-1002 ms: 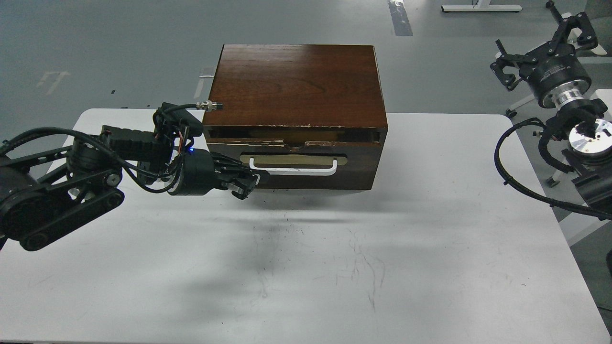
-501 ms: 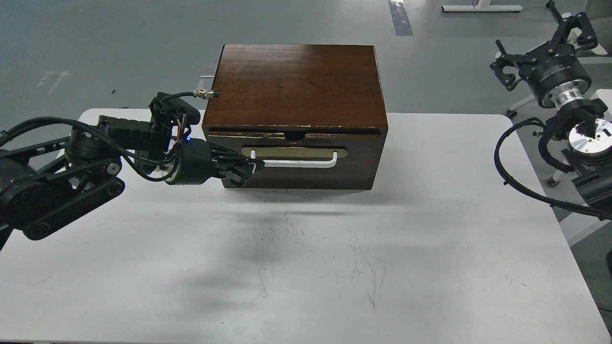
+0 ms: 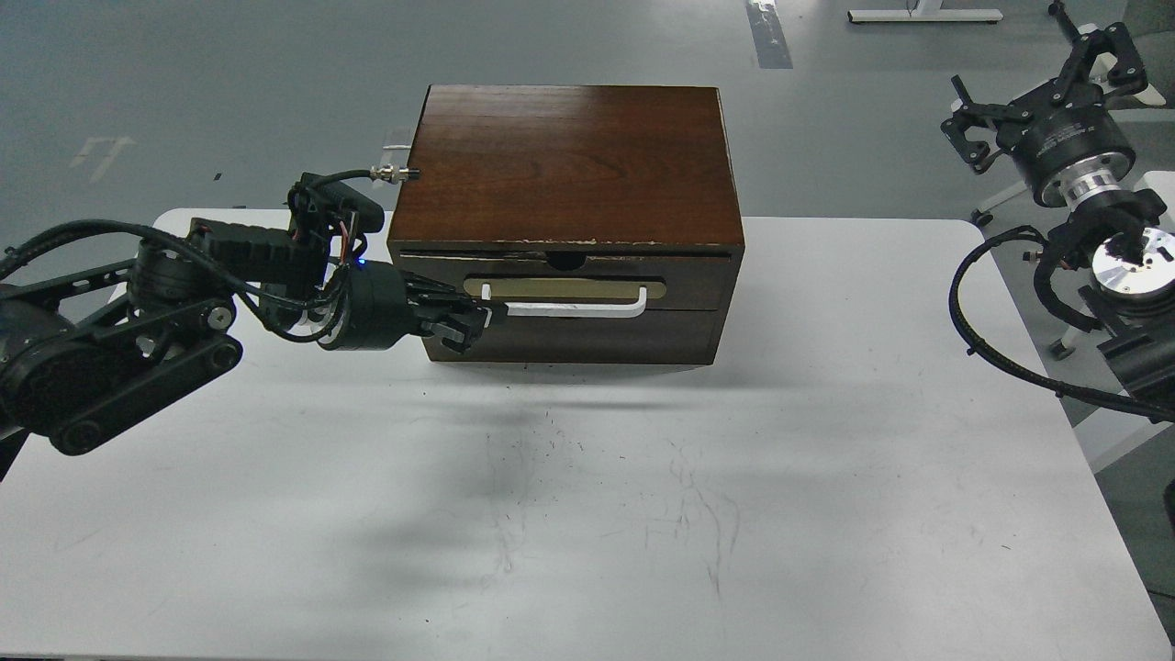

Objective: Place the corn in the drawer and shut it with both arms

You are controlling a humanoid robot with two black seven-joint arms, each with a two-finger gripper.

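Observation:
The drawer [image 3: 569, 294] is the upper front of the dark brown wooden box [image 3: 569, 161] and sits pushed in, flush with the box front. Its white bar handle [image 3: 574, 309] lies across a beige oval plate. My left gripper [image 3: 477, 323] is at the left end of the handle, against the drawer front. Its dark fingers overlap, so I cannot tell whether they grip the handle. My right gripper [image 3: 1042, 87] is raised off the table's far right, its clawed fingers spread wide and empty. The corn is hidden.
The box stands at the back middle of the white table [image 3: 643, 514]. A plain lower panel [image 3: 587, 338] sits under the drawer. My right arm's cables [image 3: 982, 340] hang past the table's right edge. Grey floor lies beyond.
The drawer was slightly open with a gap at its top; it has slid in and now sits flush. My left gripper moved toward the box with it. The right arm has not moved.

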